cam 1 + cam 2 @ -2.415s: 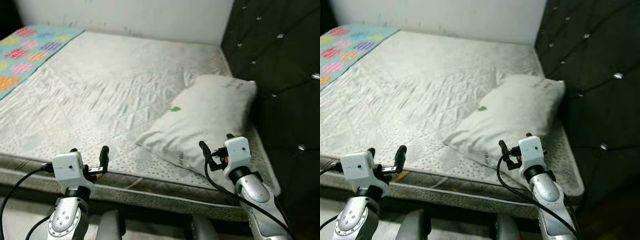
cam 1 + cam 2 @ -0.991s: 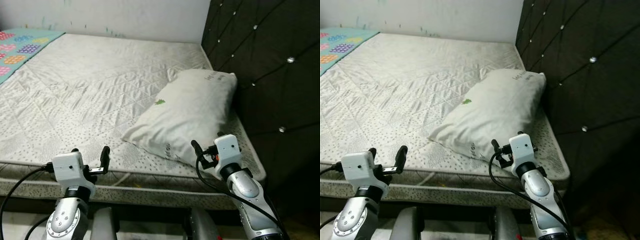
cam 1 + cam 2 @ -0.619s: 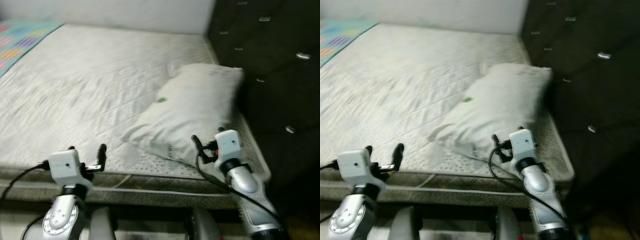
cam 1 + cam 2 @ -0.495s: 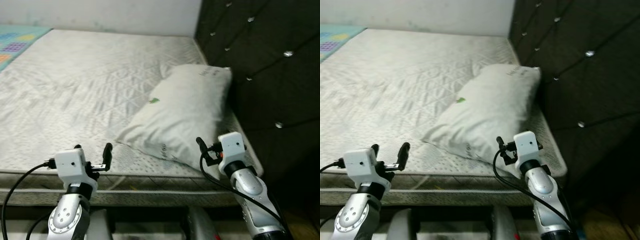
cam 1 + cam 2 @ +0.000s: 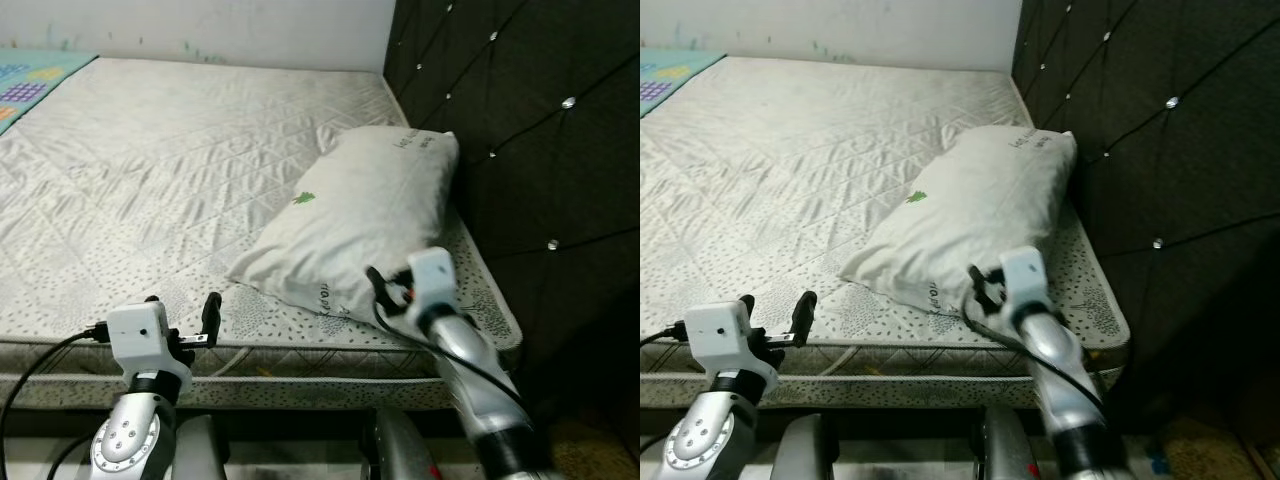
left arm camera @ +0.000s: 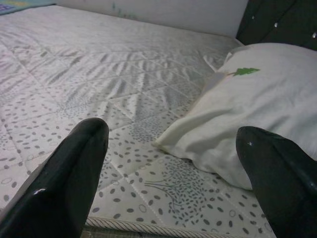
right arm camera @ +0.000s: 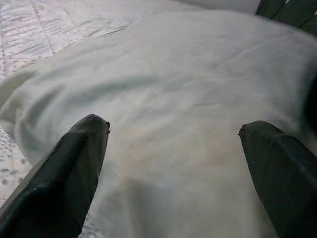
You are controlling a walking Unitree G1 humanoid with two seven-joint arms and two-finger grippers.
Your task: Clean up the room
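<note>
arms: silver metal, rounded jointed shells, small dark screws on left forearm
wrist blocks: white, boxy
left gripper (image 5: 182,318): two long black glossy fingers
right gripper (image 5: 388,287): black fingers, red-orange spot at base
cables: black, looping from each wrist

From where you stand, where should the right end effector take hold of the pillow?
Probably the near edge of the pillow, approached from the mattress's front side. That edge faces the right end effector, whose fingers are already spread just short of it; the far end leans against the headboard, so it is harder to reach.
</note>
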